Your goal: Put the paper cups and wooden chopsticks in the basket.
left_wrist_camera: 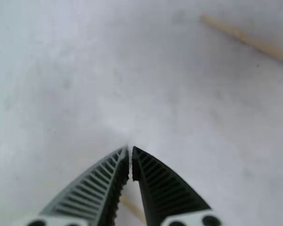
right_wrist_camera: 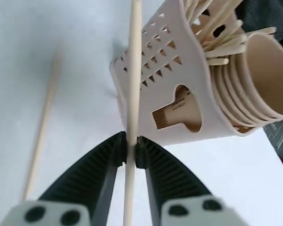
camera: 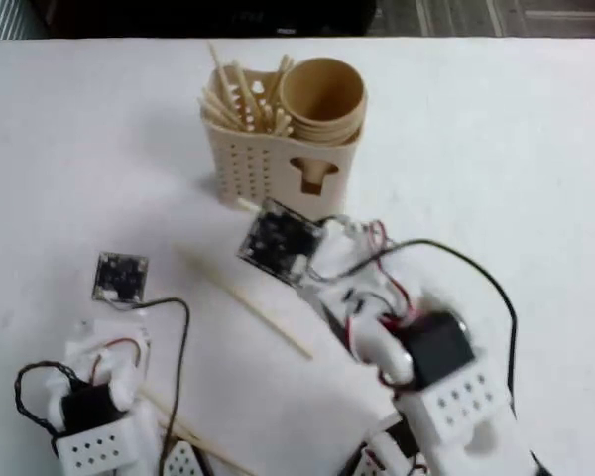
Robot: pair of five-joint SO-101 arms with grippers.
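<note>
High camera looks down on the table (camera: 69,149); wrist cameras sit close behind left claw (left_wrist_camera: 130,151) and right claw (right_wrist_camera: 130,141).

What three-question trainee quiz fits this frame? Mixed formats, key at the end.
1. True or false: the right hand is shut on a chopstick.
2. Where are the paper cups? A: nested in the basket. B: lying loose beside it. C: tipped over at the near edge.
3. Fill in: the left hand is ___ (open or shut).
Key: 1 true; 2 A; 3 shut.
</note>
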